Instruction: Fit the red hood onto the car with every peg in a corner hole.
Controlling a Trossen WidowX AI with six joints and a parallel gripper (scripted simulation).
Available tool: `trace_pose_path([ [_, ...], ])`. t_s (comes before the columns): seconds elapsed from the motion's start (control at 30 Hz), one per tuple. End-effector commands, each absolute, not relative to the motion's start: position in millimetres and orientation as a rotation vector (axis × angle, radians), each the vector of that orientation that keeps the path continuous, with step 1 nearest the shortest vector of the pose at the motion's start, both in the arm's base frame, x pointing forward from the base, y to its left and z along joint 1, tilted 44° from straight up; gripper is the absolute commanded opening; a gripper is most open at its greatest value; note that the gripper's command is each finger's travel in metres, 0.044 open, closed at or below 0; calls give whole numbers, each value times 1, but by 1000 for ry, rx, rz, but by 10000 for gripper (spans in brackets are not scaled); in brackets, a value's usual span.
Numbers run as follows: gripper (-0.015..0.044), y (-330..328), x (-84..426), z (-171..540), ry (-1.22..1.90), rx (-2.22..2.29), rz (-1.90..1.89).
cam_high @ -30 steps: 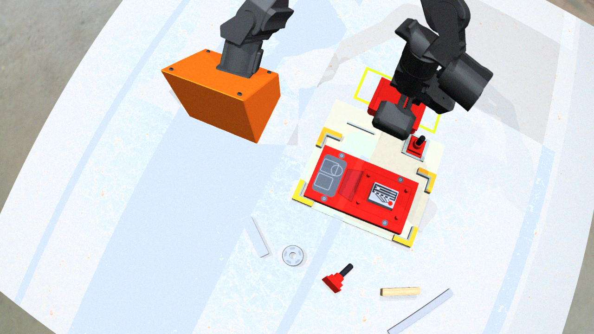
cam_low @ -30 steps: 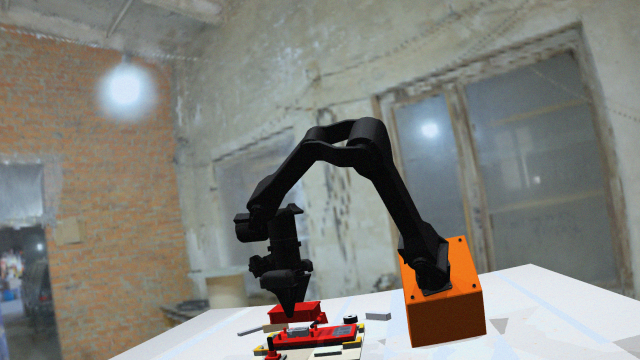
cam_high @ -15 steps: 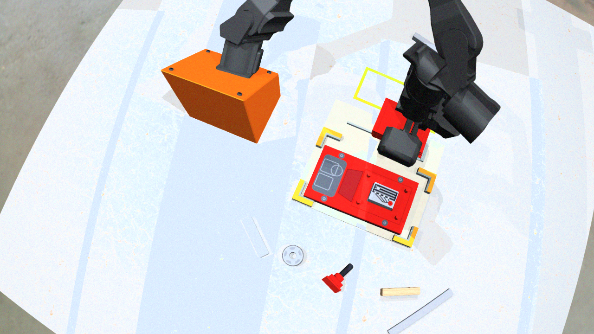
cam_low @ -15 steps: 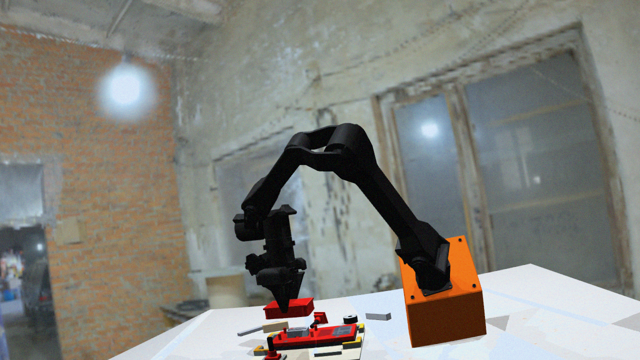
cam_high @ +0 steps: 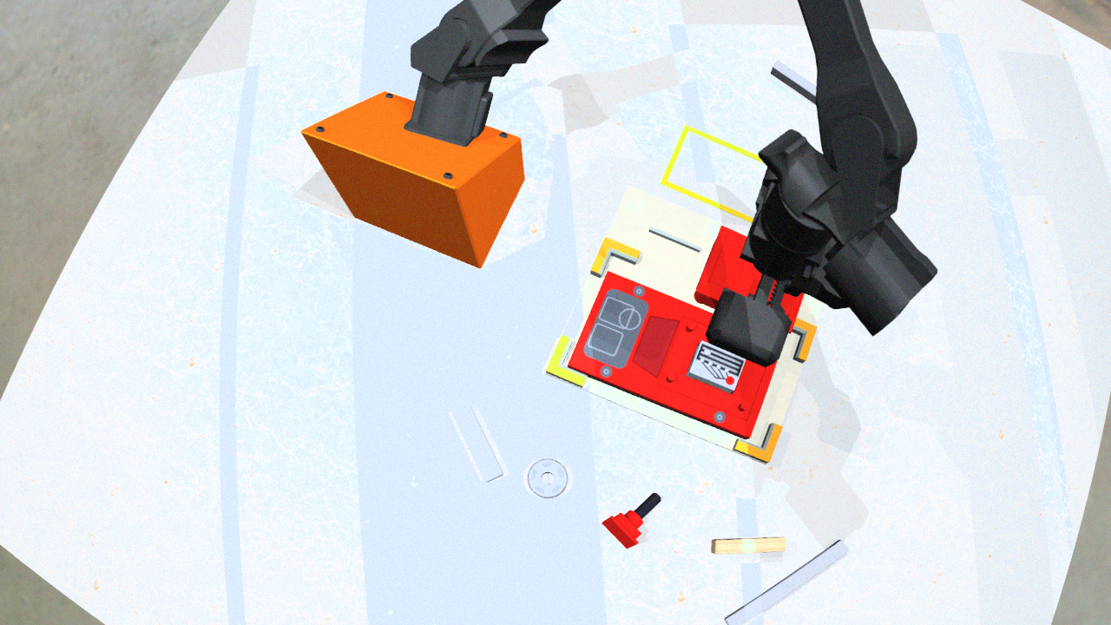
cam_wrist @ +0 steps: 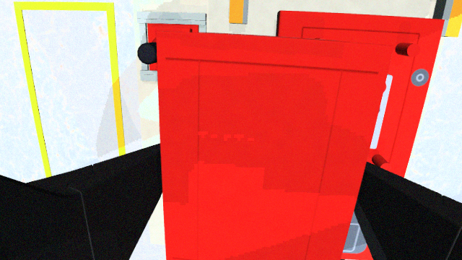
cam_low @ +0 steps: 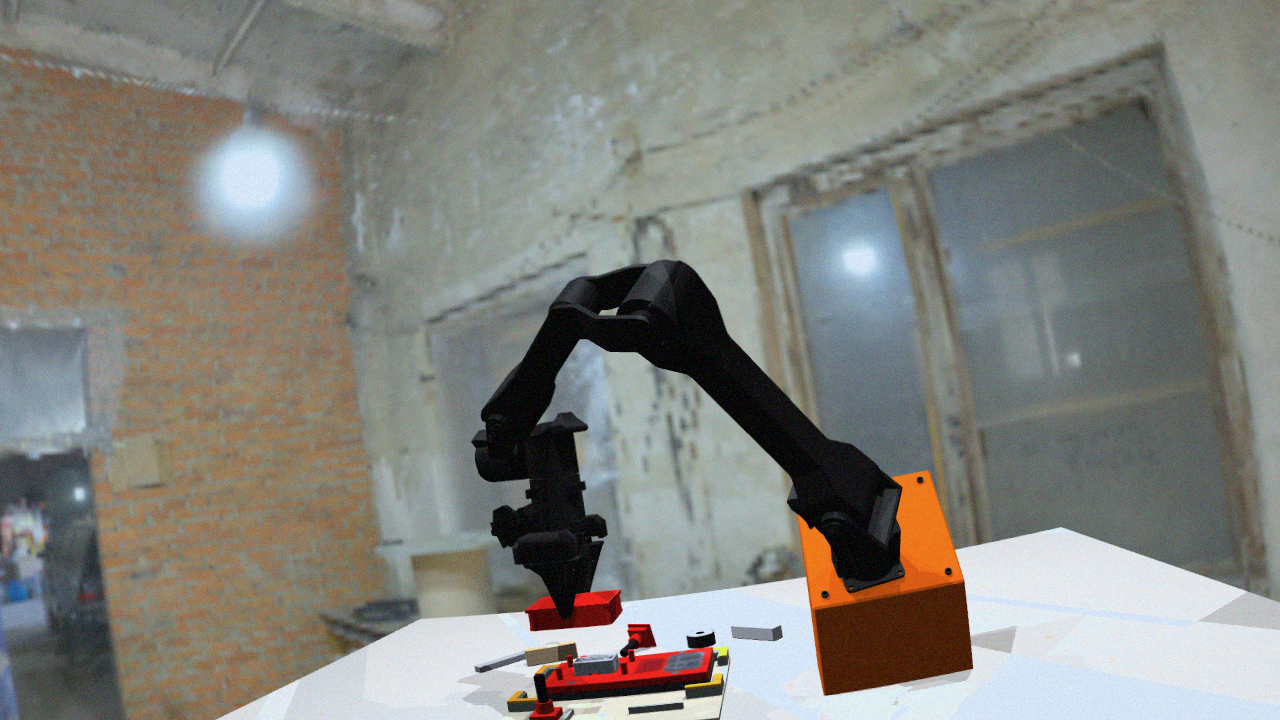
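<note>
Red hood (cam_high: 718, 267) (cam_low: 574, 610) (cam_wrist: 263, 144), showing no readable writing, is clamped between the black fingers (cam_high: 752, 319) (cam_low: 572, 601).

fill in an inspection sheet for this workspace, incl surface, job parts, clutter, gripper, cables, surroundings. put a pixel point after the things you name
surface: pale, marbled table (cam_high: 295, 435) (cam_low: 1029, 573), shadows across it
hood (cam_high: 718, 267) (cam_low: 577, 610) (cam_wrist: 253, 144): raised, not seated on the pegs
chassis (cam_high: 656, 342) (cam_low: 644, 669) (cam_wrist: 415, 119): within the jig's corner brackets
engine block (cam_high: 716, 365) (cam_low: 595, 664): on the deck
clutter: grey ring (cam_high: 535, 490) (cam_low: 700, 638), wooden block (cam_high: 747, 545) (cam_low: 550, 653), red piece with black stem (cam_high: 623, 528) (cam_low: 641, 634), grey bars
gripper (cam_high: 753, 326) (cam_low: 565, 608) (cam_wrist: 258, 162): shut on the hood, fingers at its two sides
cables: nothing seen
surroundings: brick wall (cam_low: 214, 358), worn plaster, windows, lit lamp (cam_low: 252, 179)
</note>
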State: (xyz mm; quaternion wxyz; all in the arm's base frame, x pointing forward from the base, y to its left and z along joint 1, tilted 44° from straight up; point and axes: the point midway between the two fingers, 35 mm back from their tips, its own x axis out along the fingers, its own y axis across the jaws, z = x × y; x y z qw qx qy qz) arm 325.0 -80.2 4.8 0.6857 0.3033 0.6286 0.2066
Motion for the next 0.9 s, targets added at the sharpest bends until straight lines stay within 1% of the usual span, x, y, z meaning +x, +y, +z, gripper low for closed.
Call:
trace_pose_path([
  [0.0,0,-88,326,-5,1413,680,467],
  [0.6,0,-125,324,-46,1400,672,495],
  [0.87,0,-114,326,-53,1399,672,495],
])
